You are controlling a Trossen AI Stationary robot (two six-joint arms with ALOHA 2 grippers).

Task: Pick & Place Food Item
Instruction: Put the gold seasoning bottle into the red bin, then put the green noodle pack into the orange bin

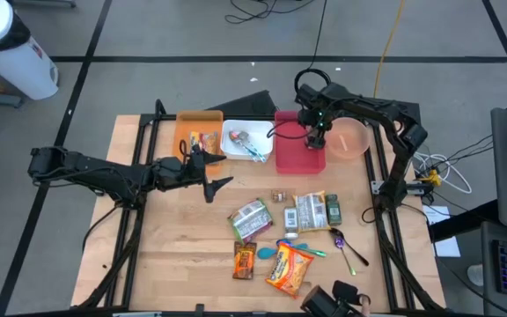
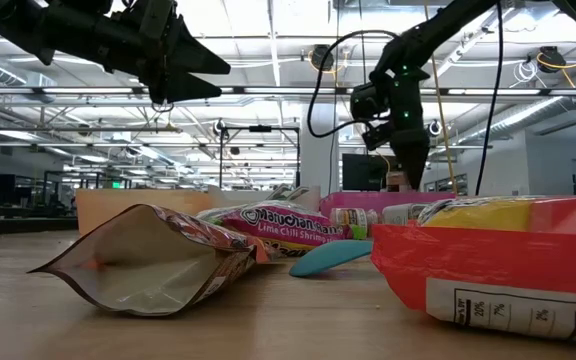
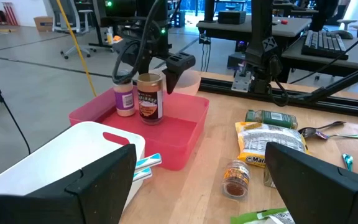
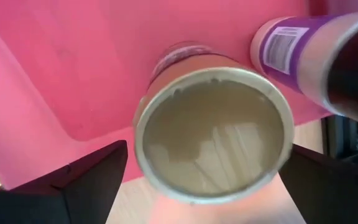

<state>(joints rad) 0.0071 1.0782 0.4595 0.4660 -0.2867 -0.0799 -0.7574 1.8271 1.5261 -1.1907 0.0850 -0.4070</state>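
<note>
The right gripper [image 1: 318,139] is hanging over the brown jar [image 3: 150,96] in the red bin [image 3: 179,134], fingers wide open, letting go so it stands there.

2 jars [image 3: 149,97] crowd red bin [image 3: 185,134]; board front-left [image 1: 174,251] bare.

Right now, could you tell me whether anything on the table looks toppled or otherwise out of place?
One small spice jar lies on its side on the bare wood beside the ramen packet, while two jars stand upright in the red bin. Nothing looks spilled.
</note>
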